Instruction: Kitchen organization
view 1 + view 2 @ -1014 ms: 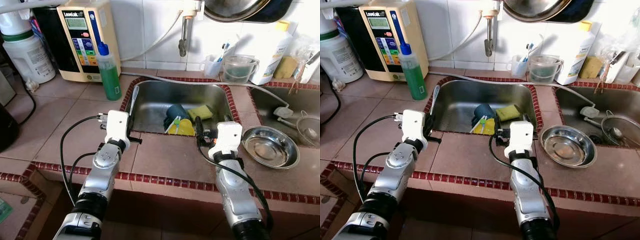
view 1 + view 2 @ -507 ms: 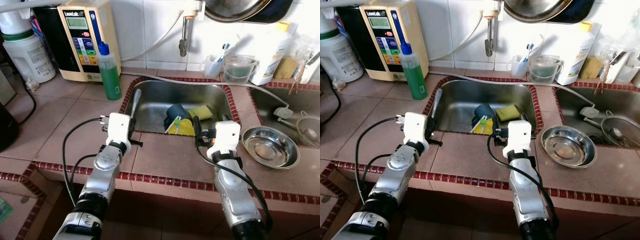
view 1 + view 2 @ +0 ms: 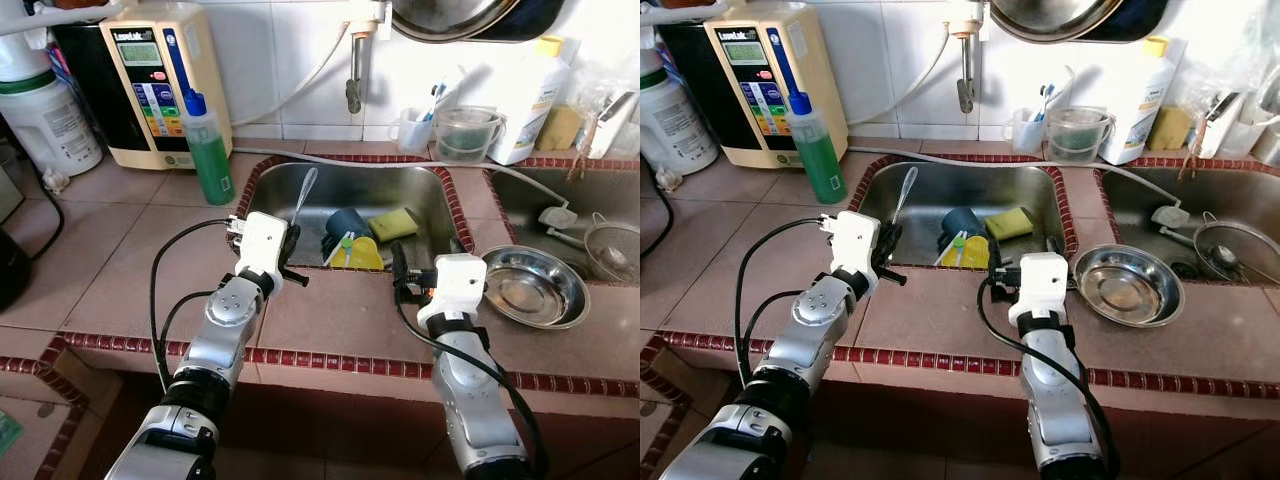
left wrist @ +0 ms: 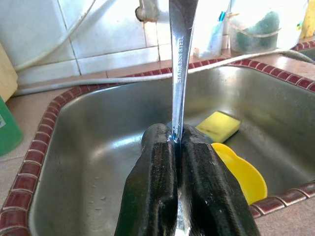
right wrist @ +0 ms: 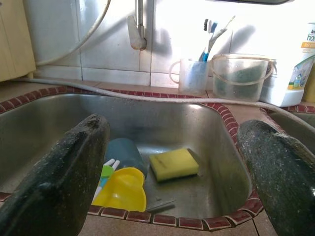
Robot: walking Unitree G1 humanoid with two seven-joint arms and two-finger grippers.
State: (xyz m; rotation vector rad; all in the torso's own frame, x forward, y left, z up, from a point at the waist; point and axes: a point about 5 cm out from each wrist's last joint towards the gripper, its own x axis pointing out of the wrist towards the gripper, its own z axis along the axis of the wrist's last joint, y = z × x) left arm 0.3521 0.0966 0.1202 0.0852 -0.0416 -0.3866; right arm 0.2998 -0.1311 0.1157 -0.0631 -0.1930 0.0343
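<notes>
Head view: left gripper (image 3: 290, 250) clamps a steel spoon (image 3: 303, 192) by its handle, handle end up, over the sink (image 3: 300, 170) near edge. L wrist: fingers (image 4: 152, 196) pinch only the thin handle, so it could twist or slip into the basin. R wrist: right gripper (image 5: 172, 162) wide apart, empty, facing yellow sponge (image 5: 173, 164).

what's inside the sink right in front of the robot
In the sink lie a yellow sponge, a dark blue cup on its side, and a yellow cup with white and green utensil handles. Whatever sits under those cups is hidden.
</notes>
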